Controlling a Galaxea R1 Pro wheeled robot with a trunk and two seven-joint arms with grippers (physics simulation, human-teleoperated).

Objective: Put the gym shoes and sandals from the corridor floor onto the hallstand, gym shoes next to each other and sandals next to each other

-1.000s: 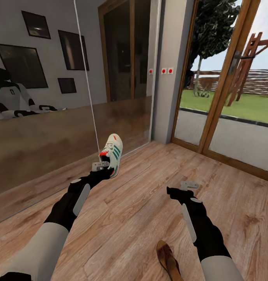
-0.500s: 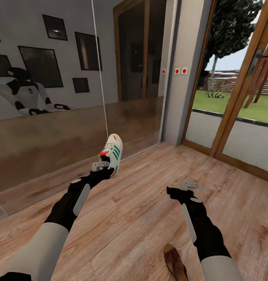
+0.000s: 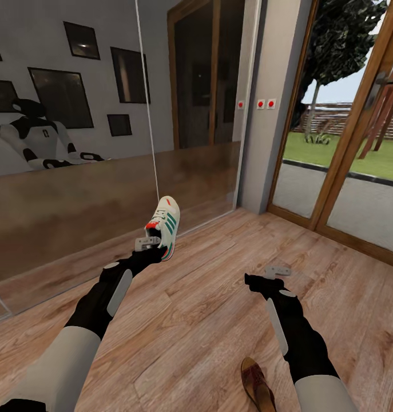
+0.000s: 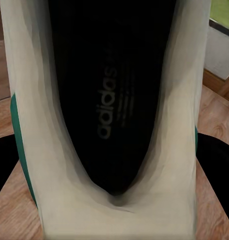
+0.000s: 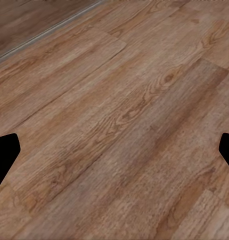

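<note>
Left tool clamped on gym shoe beside mirrored doors; right tool apart.

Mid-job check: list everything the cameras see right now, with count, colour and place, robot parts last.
gym shoe: 1, cream-white, green stripes, held off the floor
sandal: 1, dark brown, on the floor near the robot
corridor floor: 1, brown wood planks
mirrored wardrobe doors: glossy, at left
glass door: 1, wood-framed, at right
left gripper: 1, shut on the gym shoe
right gripper: 1, open, over bare floor
</note>
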